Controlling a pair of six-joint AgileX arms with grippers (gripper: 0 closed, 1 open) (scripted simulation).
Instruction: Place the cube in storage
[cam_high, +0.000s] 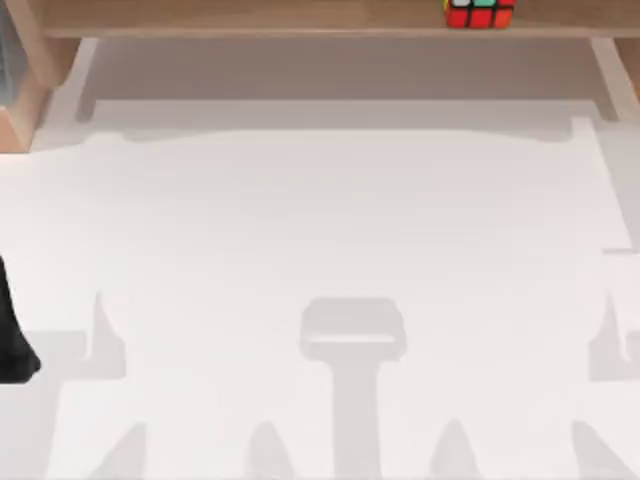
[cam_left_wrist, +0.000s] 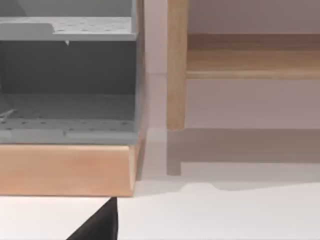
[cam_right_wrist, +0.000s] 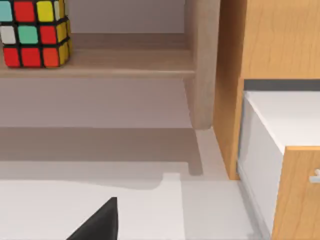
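white table (cam_high: 330, 230) bare; cube (cam_high: 479, 12) on wooden shelf (cam_high: 250, 18).

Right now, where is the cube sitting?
The cube sits on the wooden shelf at the far edge of the table, right of centre in the top view; the right wrist view shows it on the shelf board, left of the shelf's post.
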